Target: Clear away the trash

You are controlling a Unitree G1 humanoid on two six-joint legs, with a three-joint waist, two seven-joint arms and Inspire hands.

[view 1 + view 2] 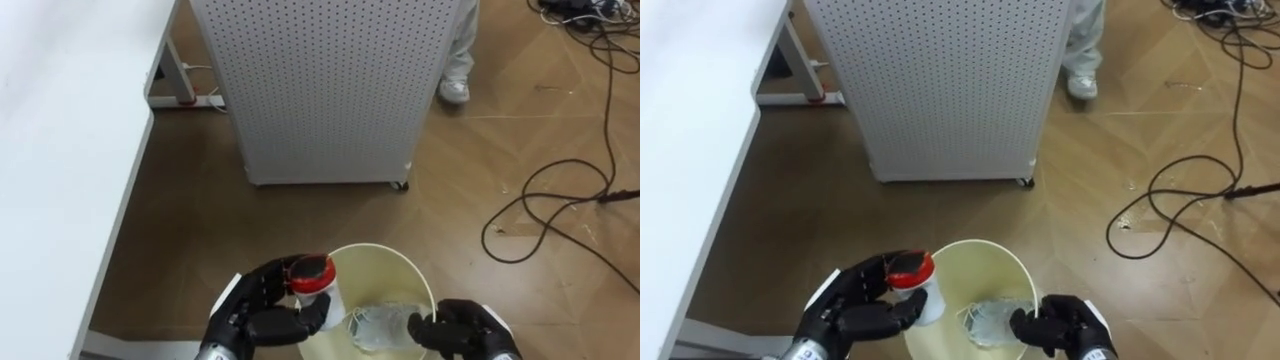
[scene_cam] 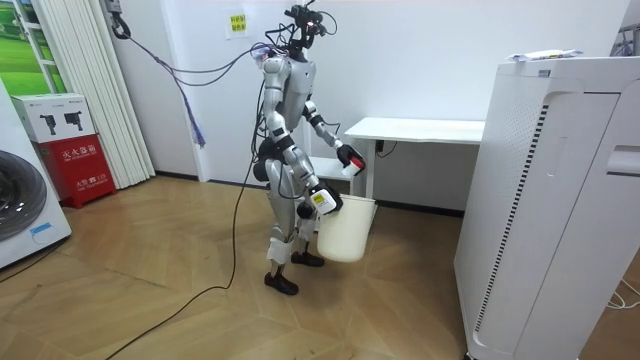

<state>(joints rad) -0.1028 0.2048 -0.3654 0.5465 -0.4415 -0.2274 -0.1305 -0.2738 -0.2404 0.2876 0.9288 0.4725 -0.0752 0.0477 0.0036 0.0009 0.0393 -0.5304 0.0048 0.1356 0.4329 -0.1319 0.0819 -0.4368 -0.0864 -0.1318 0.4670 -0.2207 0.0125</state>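
Note:
My left hand is shut on a small white bottle with a red cap, holding it just over the left rim of a round cream waste bin. My right hand is curled over the bin's right rim and carries it. Crumpled clear plastic lies at the bottom of the bin. In the room view I stand upright beside the white desk, the bottle raised above the bin that hangs at hip height.
A white desk runs along my left. A white perforated cabinet on casters stands ahead, with a person's leg and shoe behind it. Black cables loop on the wooden floor to the right.

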